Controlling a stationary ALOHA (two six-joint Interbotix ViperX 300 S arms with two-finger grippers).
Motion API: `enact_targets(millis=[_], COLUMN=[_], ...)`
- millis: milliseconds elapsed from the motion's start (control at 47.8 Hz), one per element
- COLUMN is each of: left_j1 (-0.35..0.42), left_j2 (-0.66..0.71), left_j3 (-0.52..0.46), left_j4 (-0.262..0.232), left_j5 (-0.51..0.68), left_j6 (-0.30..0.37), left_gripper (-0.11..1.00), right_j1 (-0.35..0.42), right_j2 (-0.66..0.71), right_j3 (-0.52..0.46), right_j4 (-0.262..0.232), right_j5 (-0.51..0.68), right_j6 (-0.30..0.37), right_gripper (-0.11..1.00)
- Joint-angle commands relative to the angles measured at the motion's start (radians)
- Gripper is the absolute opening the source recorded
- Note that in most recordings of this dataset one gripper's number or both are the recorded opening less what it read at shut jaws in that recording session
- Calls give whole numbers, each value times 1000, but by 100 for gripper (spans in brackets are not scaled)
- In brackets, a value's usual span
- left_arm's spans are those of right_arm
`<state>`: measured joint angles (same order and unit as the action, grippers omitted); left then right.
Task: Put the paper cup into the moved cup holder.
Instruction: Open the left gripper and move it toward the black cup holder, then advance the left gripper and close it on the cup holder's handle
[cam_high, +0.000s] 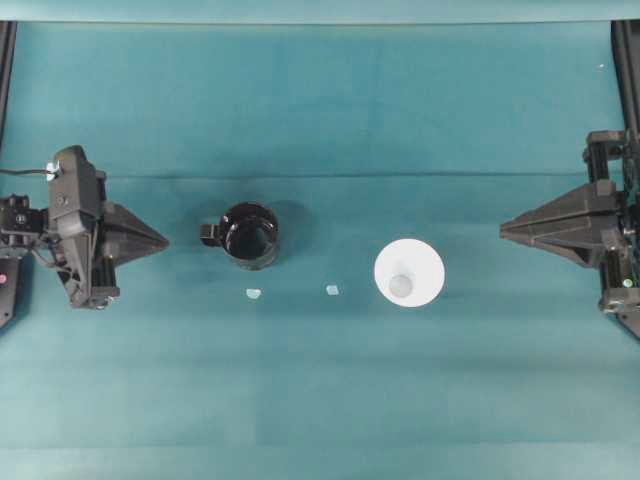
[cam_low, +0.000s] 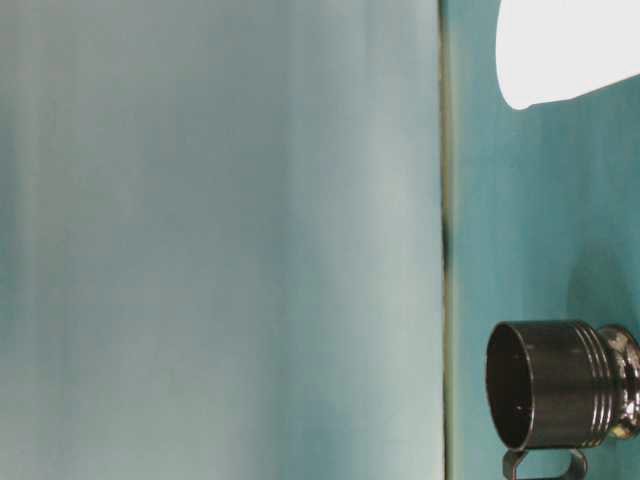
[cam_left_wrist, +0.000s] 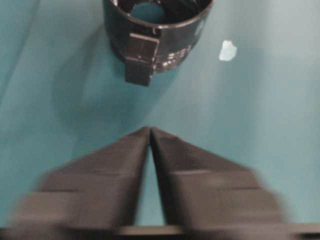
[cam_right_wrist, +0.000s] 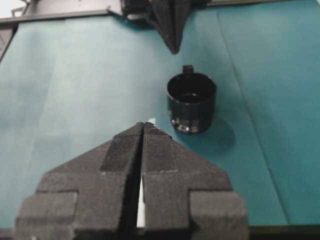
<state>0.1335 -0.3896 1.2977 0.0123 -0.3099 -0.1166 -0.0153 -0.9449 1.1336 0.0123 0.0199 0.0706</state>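
the paper cup (cam_high: 409, 272) stands upright on the surface (cam_high: 320, 400), well ahead of the right gripper (cam_high: 503, 230), whose jaws sit pressed together and empty; it looks light, thin-walled and easily crushed, so a gentle pinch across the rim seems best, before carrying it to the cup holder (cam_high: 250, 235) beyond

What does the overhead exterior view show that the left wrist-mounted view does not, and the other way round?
Only the overhead view shows the paper cup, standing upright apart from the cup holder, the right gripper with its jaws together, and a second pale scrap. Only the left wrist view shows the holder's handle close up, facing the left gripper, its tips nearly touching. Both show the cup holder, the left gripper, the teal table and one pale scrap.
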Motion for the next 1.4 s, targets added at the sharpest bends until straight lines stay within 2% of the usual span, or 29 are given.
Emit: enact_targets(millis=[0, 125, 209, 335, 523, 1066, 1380], left_j1=[3, 5, 6, 6, 6, 32, 32], left_j2=[26, 63, 92, 133, 167, 216, 261], left_j3=[-23, -48, -64, -89, -123, -190, -235], left_j4=[2, 2, 2, 2, 2, 2, 2], left_j5=[-14, -18, -17, -11, -9, -6, 52], left_j6=[-2, 9, 20, 74, 150, 166, 195], left_gripper=[40, 77, 91, 87, 90, 90, 90], right_j1=[-2, -2, -2, -3, -2, -3, -2], right_j2=[3, 3, 2, 2, 0, 0, 0], right_j3=[-25, -25, -25, -25, -25, -25, -25], right_j4=[3, 3, 3, 3, 3, 3, 3], right_j5=[-5, -5, -5, -5, -5, 0, 9], right_j6=[9, 9, 9, 9, 9, 8, 8], right_gripper=[-3, -3, -3, -3, -3, -3, -3])
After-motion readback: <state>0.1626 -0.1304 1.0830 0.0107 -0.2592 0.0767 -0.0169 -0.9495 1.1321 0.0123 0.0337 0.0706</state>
